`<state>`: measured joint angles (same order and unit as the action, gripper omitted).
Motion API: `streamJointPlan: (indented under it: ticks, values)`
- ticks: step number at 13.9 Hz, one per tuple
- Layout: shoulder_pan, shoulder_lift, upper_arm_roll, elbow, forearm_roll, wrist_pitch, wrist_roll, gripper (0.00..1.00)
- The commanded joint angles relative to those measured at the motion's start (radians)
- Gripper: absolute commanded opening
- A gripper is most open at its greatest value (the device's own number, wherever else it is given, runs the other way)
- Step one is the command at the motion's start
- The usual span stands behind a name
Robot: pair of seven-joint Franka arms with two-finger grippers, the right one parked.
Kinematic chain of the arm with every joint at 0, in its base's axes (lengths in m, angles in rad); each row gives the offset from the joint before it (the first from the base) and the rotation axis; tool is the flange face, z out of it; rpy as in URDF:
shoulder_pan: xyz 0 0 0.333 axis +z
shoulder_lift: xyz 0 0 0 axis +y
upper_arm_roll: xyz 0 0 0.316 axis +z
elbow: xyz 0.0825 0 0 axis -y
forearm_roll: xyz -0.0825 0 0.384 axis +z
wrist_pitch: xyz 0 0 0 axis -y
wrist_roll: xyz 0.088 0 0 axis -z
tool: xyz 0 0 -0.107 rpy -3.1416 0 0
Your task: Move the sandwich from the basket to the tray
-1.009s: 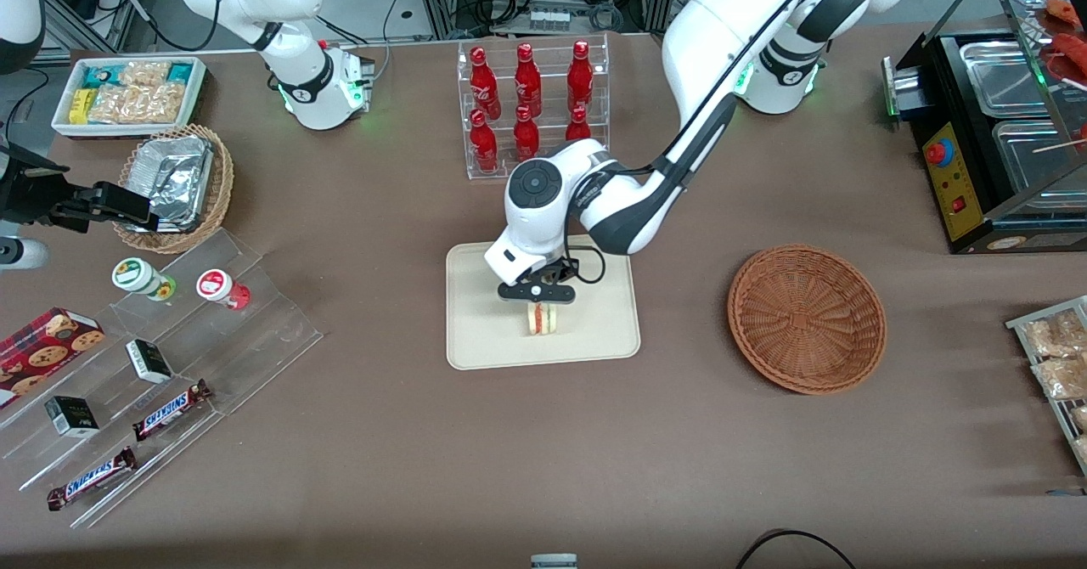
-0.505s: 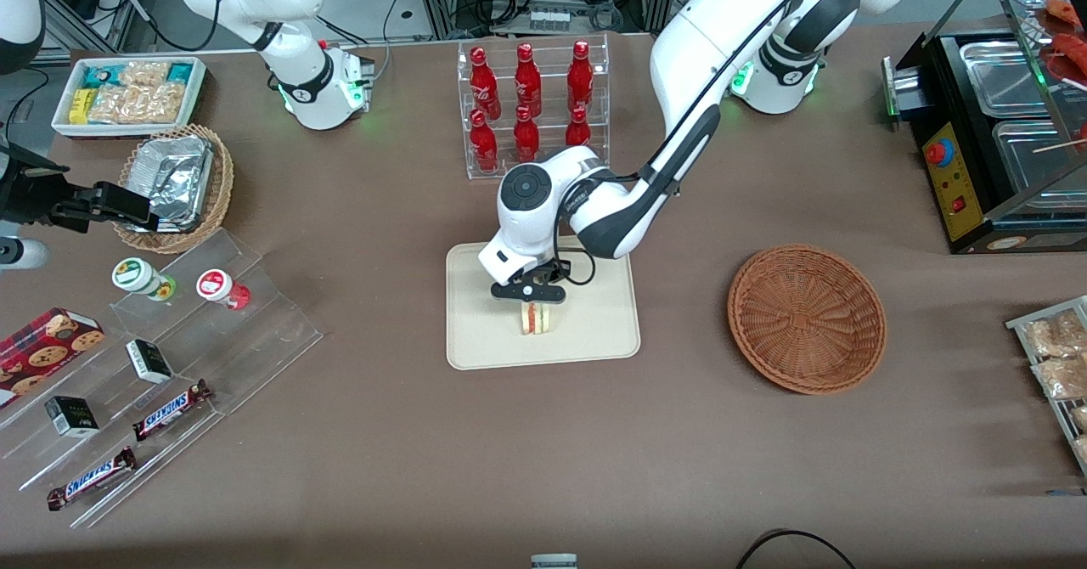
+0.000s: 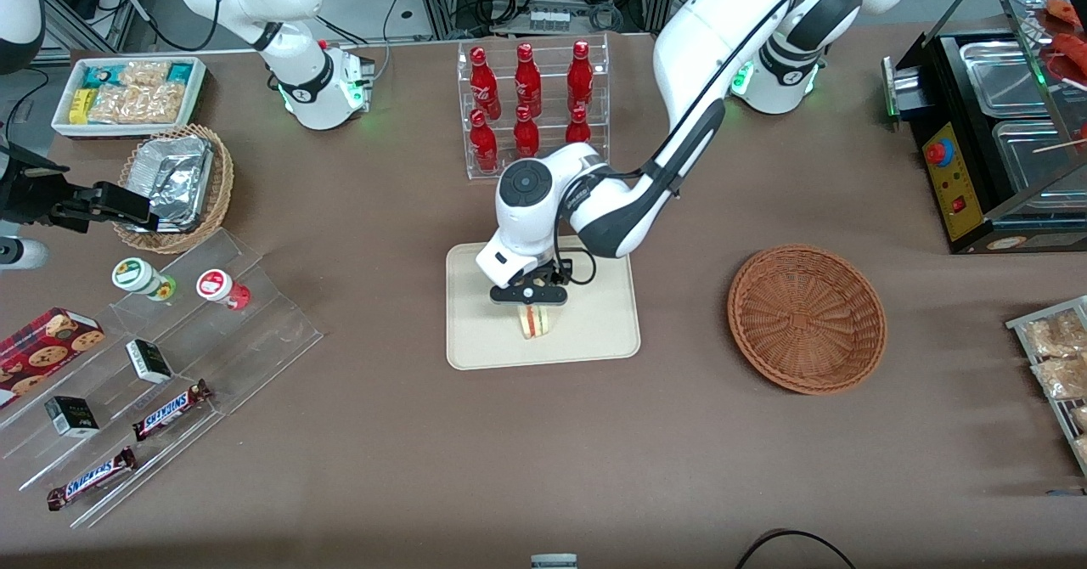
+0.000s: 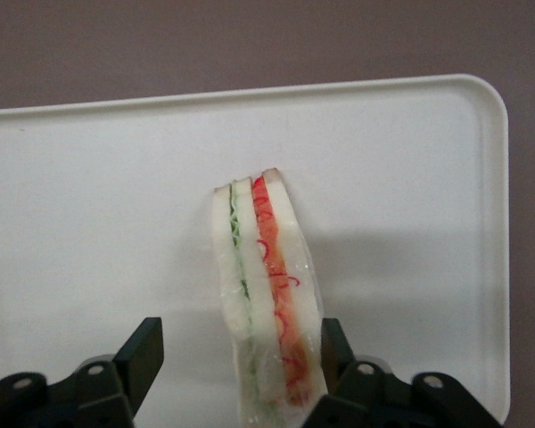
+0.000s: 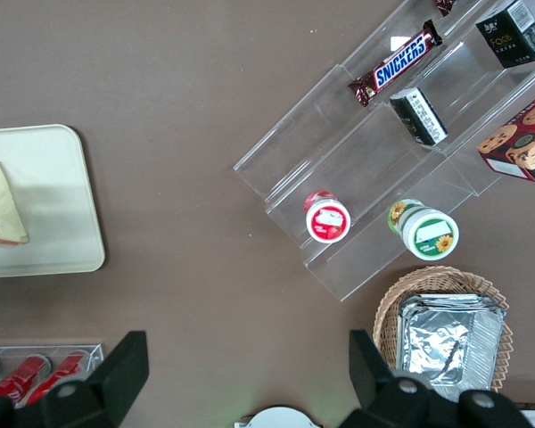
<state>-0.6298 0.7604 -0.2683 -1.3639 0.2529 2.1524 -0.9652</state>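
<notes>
Sandwiches number one for you: a triangular white-bread sandwich (image 4: 266, 294) with green and red filling stripes, standing on its edge on the single cream rectangular tray (image 3: 594, 335) at frame centre. Your black two-finger gripper (image 3: 529, 295) hangs spread wide around it. One empty reddish-brown wicker basket (image 3: 806, 318) sits right of the tray.

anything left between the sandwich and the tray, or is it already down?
Nothing visible in the way. The triangular white-bread sandwich with red and green filling already stands on the cream-beige rectangular tray. The left arm's gripper hangs just above it, fingers open either side. The round reddish-brown wicker basket holds nothing.
</notes>
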Motion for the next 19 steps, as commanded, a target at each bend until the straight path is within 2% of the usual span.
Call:
streamJointPlan:
  ticks: [1,7,11,19]
  values:
    - [0.015,-0.128,0.009,-0.015,-0.007,-0.091,-0.076,1.0]
    - [0.048,-0.257,0.009,-0.014,-0.03,-0.233,-0.081,1.0]
    - [0.174,-0.366,0.006,-0.003,-0.075,-0.371,-0.05,1.0]
    - [0.389,-0.541,0.008,-0.03,-0.132,-0.644,0.326,1.0]
